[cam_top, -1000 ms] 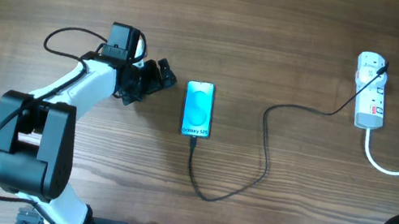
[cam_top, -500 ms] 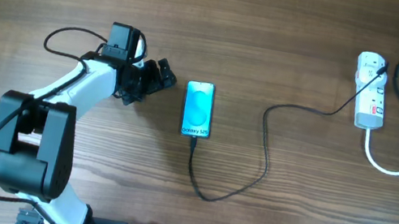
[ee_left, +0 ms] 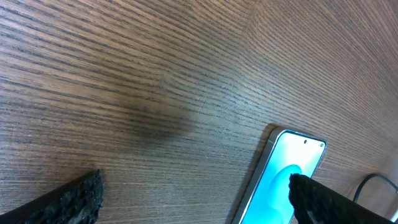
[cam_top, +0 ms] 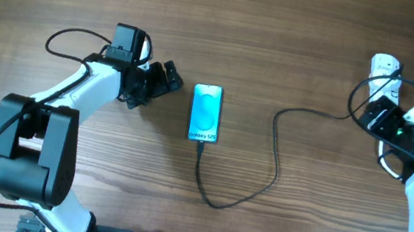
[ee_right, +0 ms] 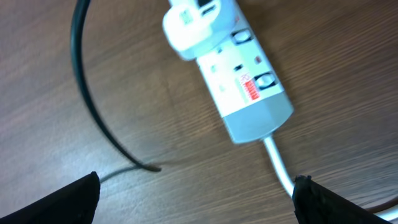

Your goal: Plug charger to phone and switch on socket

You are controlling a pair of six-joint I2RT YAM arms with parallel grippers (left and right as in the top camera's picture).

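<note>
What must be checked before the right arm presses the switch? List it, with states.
1. Cable meets phone: ok.
2. Adaptor seated in strip: ok.
3. Right pincer above strip, open, empty: ok.
4. Left pincer apart from phone: ok.
5. Strip on or off: cannot tell.

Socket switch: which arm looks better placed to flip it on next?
Right, probably. The right gripper hovers open over the socket, which sits in the middle of its wrist view; the left gripper sits beside the phone, far from it.
</note>
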